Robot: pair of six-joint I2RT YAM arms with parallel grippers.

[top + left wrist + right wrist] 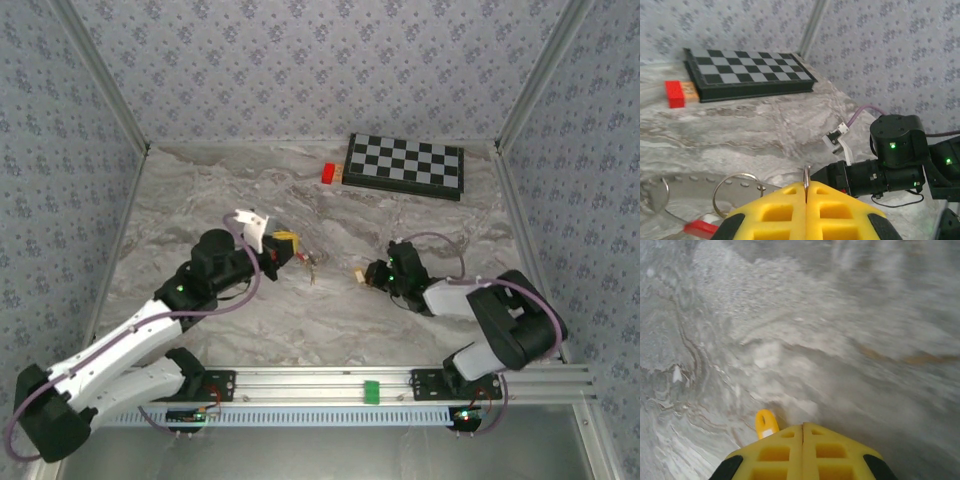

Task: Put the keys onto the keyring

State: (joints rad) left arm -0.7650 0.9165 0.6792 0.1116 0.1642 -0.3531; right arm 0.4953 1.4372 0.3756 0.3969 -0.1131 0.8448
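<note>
Soft even lighting, faint shadows, right wrist view motion-blurred

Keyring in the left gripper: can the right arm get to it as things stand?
Probably yes. Only bare table lies between the right gripper and the keyring pinched in the left gripper.

Both arms bend inward toward each other, the left fingers [785, 210] and right fingers [780, 452] pressed together.
</note>
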